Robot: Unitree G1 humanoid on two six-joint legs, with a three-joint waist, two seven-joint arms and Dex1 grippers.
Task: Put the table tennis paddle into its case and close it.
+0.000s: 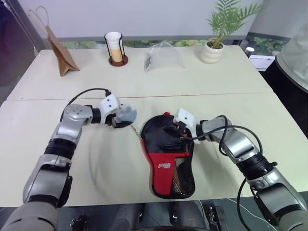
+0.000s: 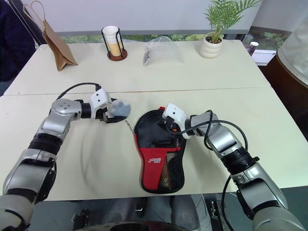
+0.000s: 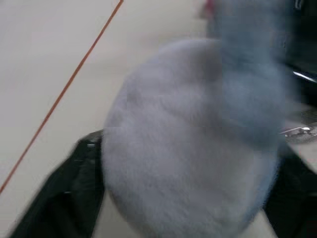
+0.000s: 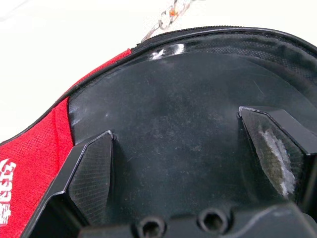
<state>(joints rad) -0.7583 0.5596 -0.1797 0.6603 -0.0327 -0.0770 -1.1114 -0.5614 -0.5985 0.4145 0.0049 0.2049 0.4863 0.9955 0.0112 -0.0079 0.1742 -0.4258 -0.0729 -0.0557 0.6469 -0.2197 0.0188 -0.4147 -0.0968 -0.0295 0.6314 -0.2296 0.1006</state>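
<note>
One case point(image 1: 166, 163); one grey fluffy charm

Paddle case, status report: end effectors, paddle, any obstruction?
Left end effector carrying grey round fluffy charm beside case. Right end effector open over paddle lying inside unzipped case. Nothing blocking.

You see the case point(image 1: 166, 159) black up top with a red panel, white logo and black mesh below. The fluffy charm is pale grey. The counter point(image 1: 202, 82) is cream, the paper bag point(image 1: 60, 50) brown, the plant pot point(image 1: 211, 52) white.
</note>
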